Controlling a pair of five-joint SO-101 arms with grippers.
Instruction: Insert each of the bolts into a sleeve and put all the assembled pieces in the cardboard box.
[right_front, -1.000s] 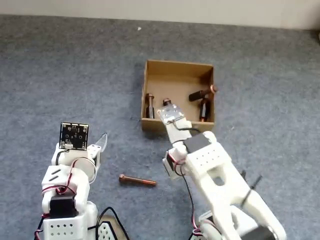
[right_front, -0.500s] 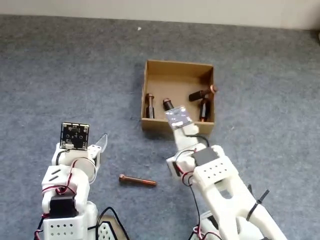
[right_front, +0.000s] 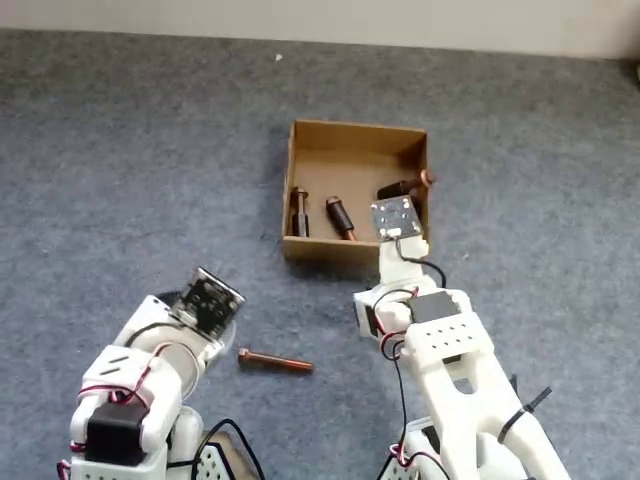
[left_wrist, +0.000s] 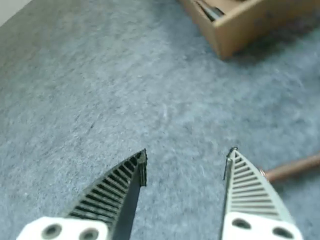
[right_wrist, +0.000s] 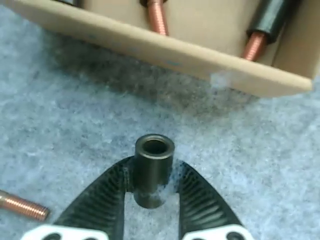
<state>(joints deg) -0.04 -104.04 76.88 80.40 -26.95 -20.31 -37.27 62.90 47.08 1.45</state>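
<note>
grey carpeted table (right_front: 120, 150), pale wall (right_front: 300, 15) along its far edge. cardboard box (right_front: 356, 128) sits open near the middle of the table, beyond both arms. high view shows three assembled pieces (right_front: 340, 218) in it: one by the left wall, one in the middle, and one at the back right with its head up against the right wall's rim. right wrist view shows copper ends of pieces lying toward the box's near wall. one loose bolt (right_front: 275, 361), copper coloured, lies flat on the table between the two arms, well short of the box, no sleeve on it. left arm (right_front: 150, 365) is at the near left. left jaws are spread wide over bare carpet, gripping nothing. the bolt's end shows just past one jaw tip in the left wrist view; cannot tell if they touch. right arm (right_front: 445, 345) is at the near right, wrist just in front of the box's near wall. right jaws are pinching a black sleeve (right_wrist: 154, 155), open bore facing the wrist camera, over the table just short of that wall. cannot tell if the sleeve touches the table.
</note>
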